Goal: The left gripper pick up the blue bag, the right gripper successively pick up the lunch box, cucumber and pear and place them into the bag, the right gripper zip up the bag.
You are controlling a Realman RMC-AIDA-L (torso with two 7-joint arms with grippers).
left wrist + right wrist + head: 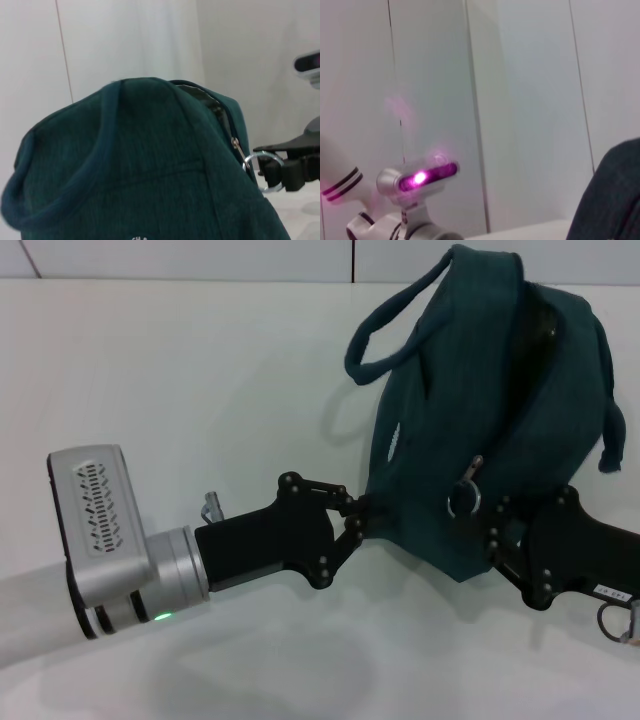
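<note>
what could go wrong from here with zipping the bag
1. The left end effector pinches only the lower edge of the dark teal fabric bag; a zipper tug might pull the cloth free or topple it.
2. The right end effector sits near the metal ring zipper pull, which hangs loose, so the grab may miss or snag cloth.
3. The zipper looks partly open near the top; contents are hidden and could block closing.

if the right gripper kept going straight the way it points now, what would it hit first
Most likely the blue bag itself. In the head view the right gripper points left into the bag's lower side, right by the zipper ring, with no visible gap. Depth is unclear, so it may already touch the fabric.
</note>
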